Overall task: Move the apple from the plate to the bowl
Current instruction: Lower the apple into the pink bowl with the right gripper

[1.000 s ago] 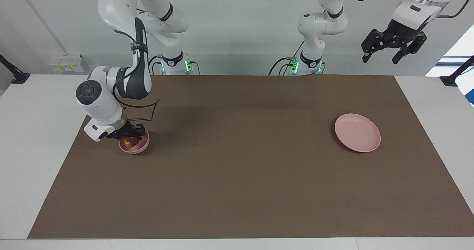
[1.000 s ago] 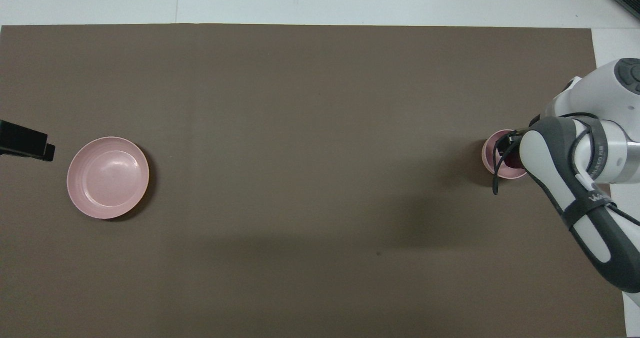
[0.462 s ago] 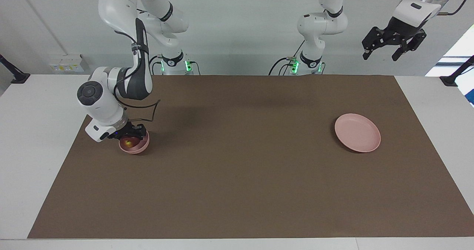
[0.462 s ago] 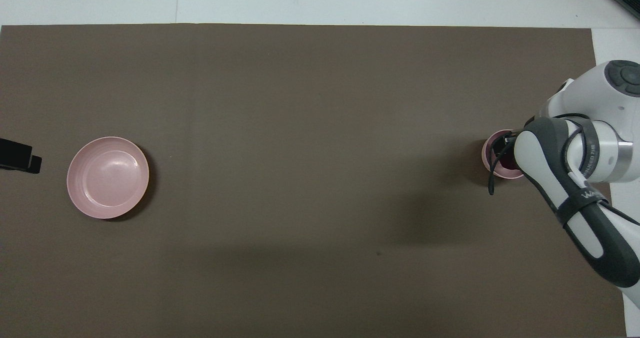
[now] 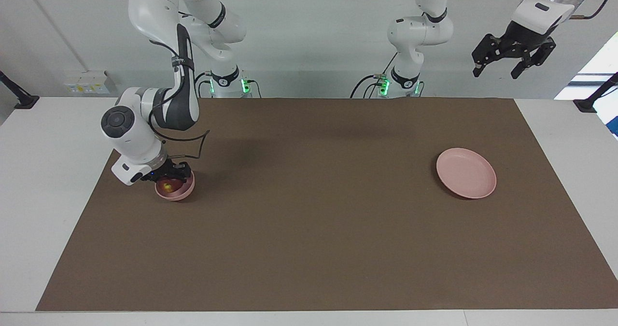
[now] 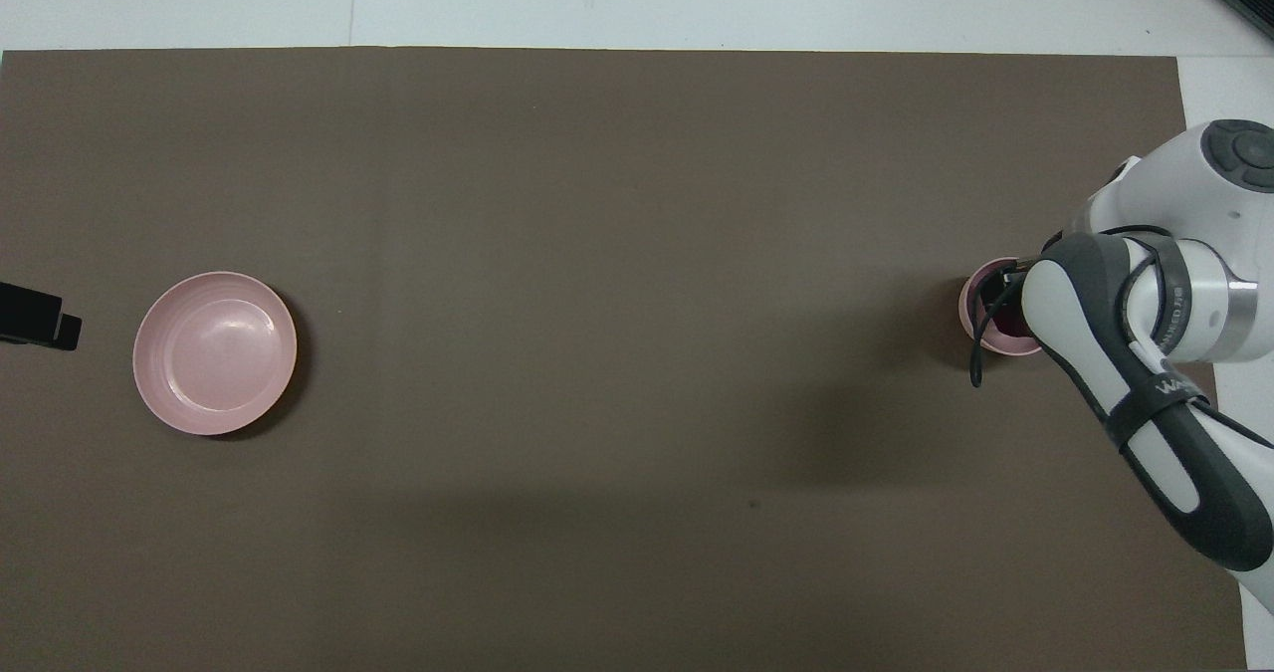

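The small deep pink bowl (image 5: 187,188) stands at the right arm's end of the mat. The dark red apple (image 5: 167,187) with its yellowish spot sits low inside it. My right gripper (image 5: 168,178) reaches down into the bowl from above and is shut on the apple. In the overhead view the right arm covers most of the bowl (image 6: 977,326). The flat pink plate (image 5: 466,173) (image 6: 215,352) lies bare at the left arm's end. My left gripper (image 5: 496,74) waits open, high in the air above that end of the table.
A brown mat (image 5: 314,229) covers the table, with white tabletop (image 5: 48,171) around it. The right arm's elbow and forearm (image 6: 1145,393) hang over the mat's edge beside the bowl.
The left gripper has hardly moved. The right wrist has stayed over the bowl, with the apple still in its grip.
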